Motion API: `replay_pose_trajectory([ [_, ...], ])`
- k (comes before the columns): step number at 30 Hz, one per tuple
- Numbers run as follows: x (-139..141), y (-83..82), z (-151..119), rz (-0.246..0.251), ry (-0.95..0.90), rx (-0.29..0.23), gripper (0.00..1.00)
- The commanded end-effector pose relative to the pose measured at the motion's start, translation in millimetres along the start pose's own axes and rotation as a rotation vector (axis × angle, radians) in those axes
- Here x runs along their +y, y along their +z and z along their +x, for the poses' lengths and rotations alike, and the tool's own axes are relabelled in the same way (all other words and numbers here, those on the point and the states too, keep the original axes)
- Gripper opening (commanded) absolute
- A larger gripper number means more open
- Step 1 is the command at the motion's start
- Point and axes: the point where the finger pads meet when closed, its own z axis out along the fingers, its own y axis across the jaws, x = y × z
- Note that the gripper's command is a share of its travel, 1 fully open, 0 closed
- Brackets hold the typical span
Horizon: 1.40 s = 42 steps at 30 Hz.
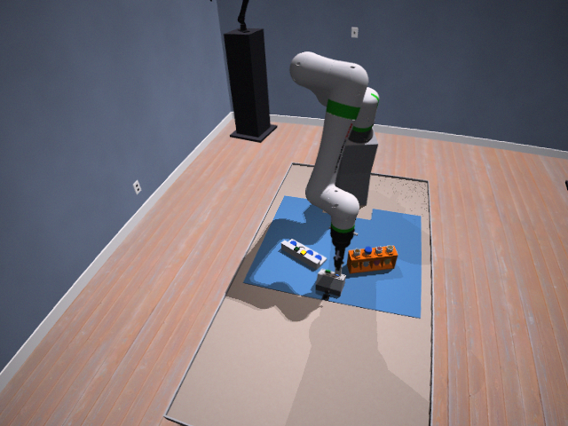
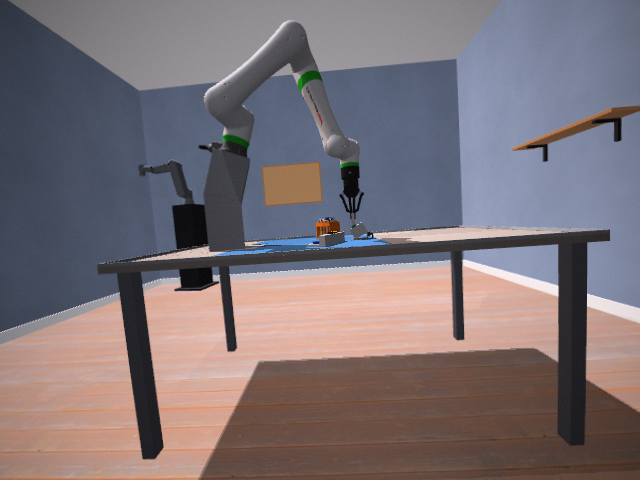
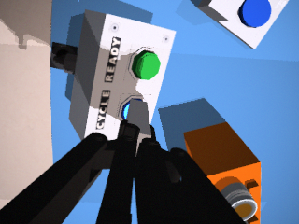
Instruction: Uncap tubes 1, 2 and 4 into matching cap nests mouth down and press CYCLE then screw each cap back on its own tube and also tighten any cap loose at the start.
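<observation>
My gripper (image 3: 135, 113) is shut and empty. Its tips point down onto the blue CYCLE key (image 3: 125, 110) and cover most of it. The green READY key (image 3: 146, 65) sits free beside it on the small grey desk (image 1: 330, 281). In the top view the gripper (image 1: 338, 267) stands upright over the desk. The orange decapping station (image 1: 371, 259) holds one blue-capped tube (image 1: 367, 250), second from the left in that view. The other three tubes are open. The white cap tray (image 1: 303, 253) holds three blue caps, and a yellow light (image 1: 303, 251) shows on it.
An open tube (image 3: 240, 198) and a corner of the orange station (image 3: 224, 154) lie close to the right of my fingers in the wrist view. A tray corner with a blue cap (image 3: 256, 11) is at the top right. The blue mat (image 1: 339, 256) lies under everything.
</observation>
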Motion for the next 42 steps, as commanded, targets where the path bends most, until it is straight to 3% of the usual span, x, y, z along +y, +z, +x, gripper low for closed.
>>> replay_pose_trajectory([
  [1, 0.0, 0.1, 0.0, 0.000, 0.000, 0.000, 0.00],
  [14, 0.0, 0.1, 0.0, 0.000, 0.000, 0.000, 0.00],
  [22, 0.0, -23.9, 0.0, 0.000, 0.000, 0.000, 0.00],
  [32, 0.0, -31.7, 0.0, 0.000, 0.000, 0.000, 0.00],
  [33, 2.5, -31.6, 7.9, 0.000, -0.083, 0.000, 1.00],
  [35, 7.7, -31.2, 23.8, 0.000, -0.250, 0.000, 1.00],
  [42, 15.4, -30.7, 47.6, 0.000, -0.500, 0.000, 1.00],
])
